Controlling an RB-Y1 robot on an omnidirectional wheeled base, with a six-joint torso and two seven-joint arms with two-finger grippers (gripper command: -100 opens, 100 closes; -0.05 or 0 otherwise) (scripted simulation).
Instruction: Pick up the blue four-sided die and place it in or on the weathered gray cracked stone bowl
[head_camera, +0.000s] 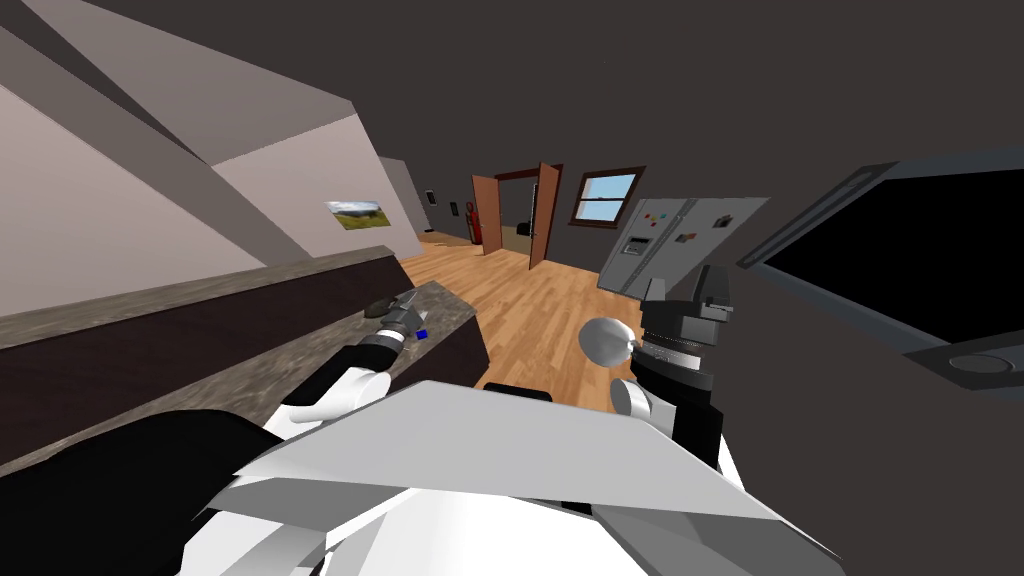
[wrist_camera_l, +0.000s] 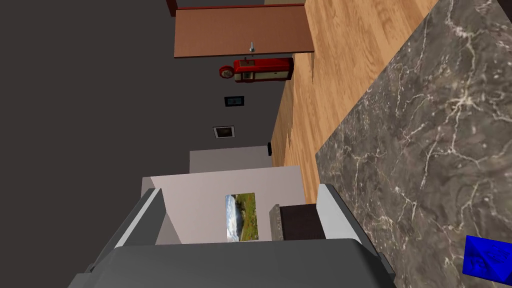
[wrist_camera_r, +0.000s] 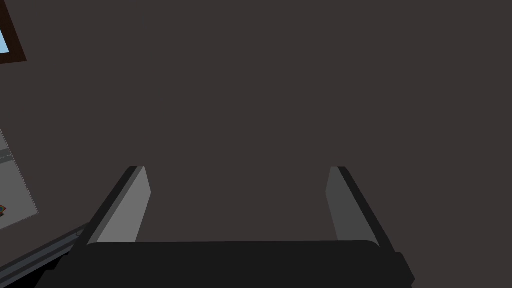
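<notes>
Left wrist view | left gripper (wrist_camera_l: 241, 190): fingers wide, empty, over marbled counter (wrist_camera_l: 425, 125) | blue die (wrist_camera_l: 487, 262): on counter, outside the gap, beside one finger | right gripper (wrist_camera_r: 237, 170): wide, empty | risk: misaligned descent, finger knocks die away.

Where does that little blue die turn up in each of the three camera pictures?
Head view: the blue die lies on the marbled counter, beside the left gripper.
Left wrist view: the die sits on the counter, off to one side of the open fingers.
Right wrist view: the right gripper faces away from the counter, fingers open.
Shared landmark: the landscape picture on the wall.
</notes>
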